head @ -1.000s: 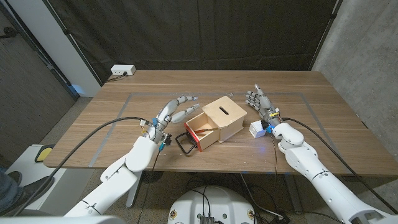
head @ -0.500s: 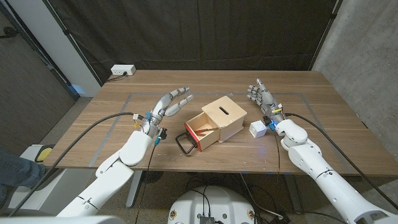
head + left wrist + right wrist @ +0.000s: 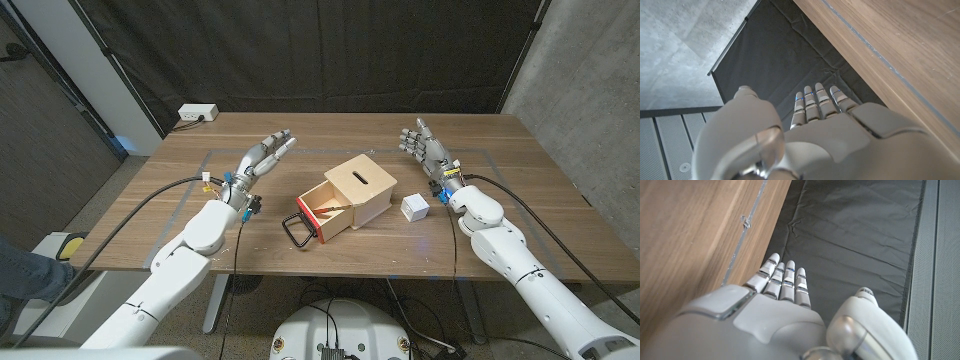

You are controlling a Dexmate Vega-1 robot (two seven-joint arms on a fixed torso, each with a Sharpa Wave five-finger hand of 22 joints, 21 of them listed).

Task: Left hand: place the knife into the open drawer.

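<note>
Reaching in from the near left corner, the left arm ends in the left hand (image 3: 258,160), which hangs above the wooden table (image 3: 200,215) with its fingers stretched out and apart, nothing between them; in the left wrist view the same left hand (image 3: 810,135) shows from the wrist, fingers straight and side by side, its palm side facing that camera. At the far left edge of the table sits a white power strip (image 3: 197,113), too small to make out in detail. Near the middle stands a small wooden box (image 3: 361,188) with a slot in its top, and its drawer (image 3: 322,212) is pulled out toward the near left, a red front panel and a black loop handle (image 3: 296,229) at its end. Inside the drawer lies the knife (image 3: 322,210), seen as a thin reddish streak, its blade and handle not distinguishable. Just right of the box is a small white cube (image 3: 415,207), its markings unreadable. Farther right, the right hand (image 3: 424,148) is raised above the table with fingers spread and empty; in the right wrist view the right hand (image 3: 775,305) appears from the wrist with fingers extended, its palm in sight.
</note>
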